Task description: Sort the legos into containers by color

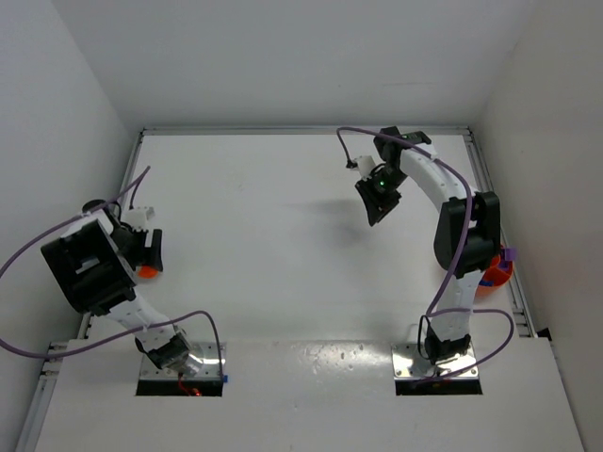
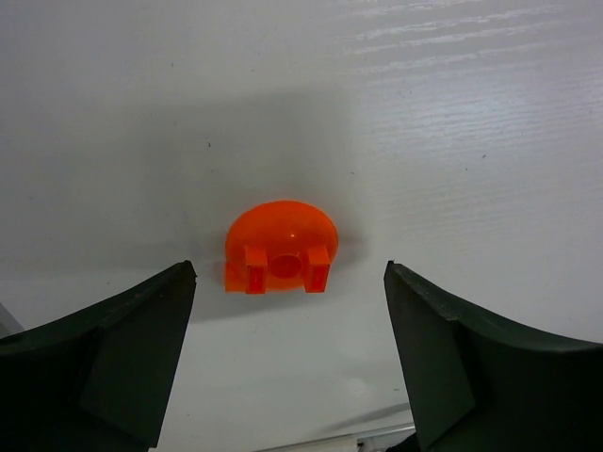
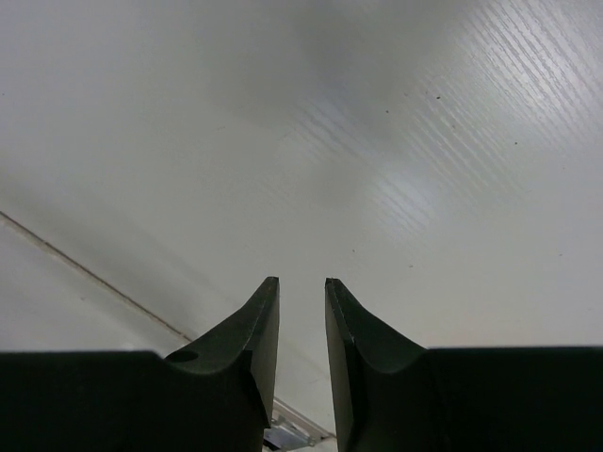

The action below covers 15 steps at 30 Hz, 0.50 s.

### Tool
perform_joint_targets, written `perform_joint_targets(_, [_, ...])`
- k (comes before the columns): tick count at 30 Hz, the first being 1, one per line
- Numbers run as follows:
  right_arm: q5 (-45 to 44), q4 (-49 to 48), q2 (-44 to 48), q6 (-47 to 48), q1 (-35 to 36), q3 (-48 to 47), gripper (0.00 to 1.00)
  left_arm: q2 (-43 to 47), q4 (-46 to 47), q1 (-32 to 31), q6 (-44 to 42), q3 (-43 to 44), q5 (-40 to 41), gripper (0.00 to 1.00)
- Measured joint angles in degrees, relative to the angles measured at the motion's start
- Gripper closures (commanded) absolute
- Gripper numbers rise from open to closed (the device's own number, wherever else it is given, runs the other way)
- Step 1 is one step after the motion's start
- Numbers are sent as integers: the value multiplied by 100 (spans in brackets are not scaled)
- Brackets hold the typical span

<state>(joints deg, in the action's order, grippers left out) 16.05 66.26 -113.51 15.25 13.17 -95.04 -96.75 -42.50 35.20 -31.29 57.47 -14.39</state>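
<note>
Left gripper [image 2: 289,271] is spread wide and empty. It hangs over the small orange translucent plastic piece [image 2: 281,250], which is domed on one side, with two square lugs and a round socket on the side facing the wrist camera. The piece lies on the white worktop [image 2: 452,141] between the fingers, touching neither. In the top view it's near the worktop's left edge.

Right gripper [image 3: 301,282] is almost pressed together, just a thin slit, with nothing in it. It's raised over the far right of the worktop.

Round orange plastic bowl [image 1: 499,275] sits at the right edge, mostly hidden behind the right arm, so I can't read its compartments.

My read on the piece is that it's light, rigid and slick. The dome will likely squirt out of a pinch, so you want the fingers low on the flat lug sides, closing slowly. The carry spans the whole worktop, so hold firm or you risk a drop.
</note>
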Motion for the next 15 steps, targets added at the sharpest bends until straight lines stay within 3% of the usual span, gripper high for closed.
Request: perform_joint_targets(15, [-103,0,0,2,0,74,73,-35,321,-153,-11,-138,184,28])
